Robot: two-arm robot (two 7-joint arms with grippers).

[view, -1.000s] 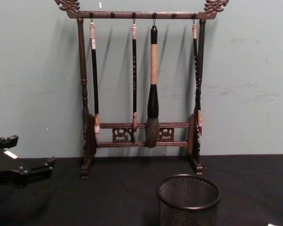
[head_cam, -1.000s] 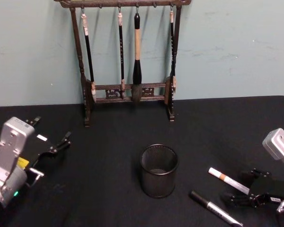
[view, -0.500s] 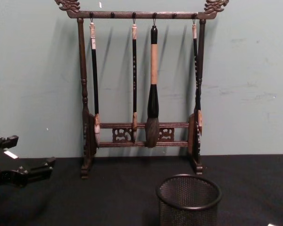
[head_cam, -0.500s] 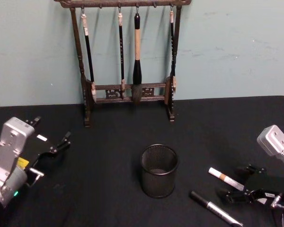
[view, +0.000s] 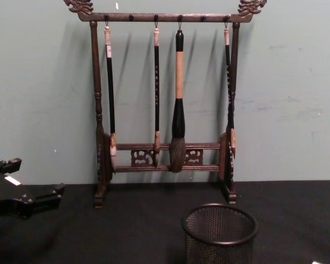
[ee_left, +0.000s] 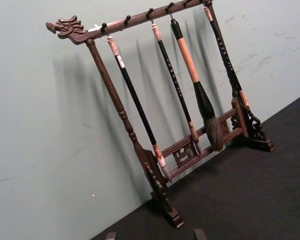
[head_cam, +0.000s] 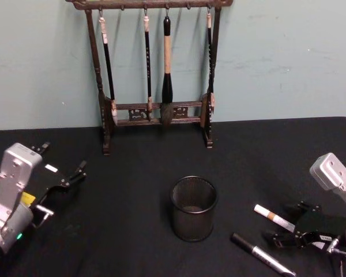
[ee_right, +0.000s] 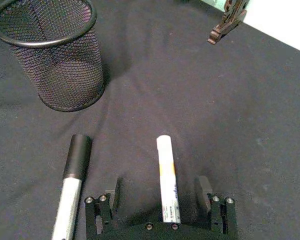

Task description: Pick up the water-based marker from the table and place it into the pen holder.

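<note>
On the black cloth table [head_cam: 132, 190], before a pale green wall [head_cam: 277, 57], stand a carved wooden brush rack [head_cam: 138, 106] and a black wire-mesh pen holder [head_cam: 194, 209]. The right wrist view shows the right gripper [ee_right: 157, 184] spread astride the lying white-capped water-based marker [ee_right: 168, 185], which the head view half hides; the left gripper [head_cam: 64, 154] hangs released at left.

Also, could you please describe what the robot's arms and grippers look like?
Both wrists are boxy silver-grey housings with black two-finger grippers. The left gripper carries a small white label, with a yellow patch and green light on its housing; the right gripper shows silver screws.
</note>
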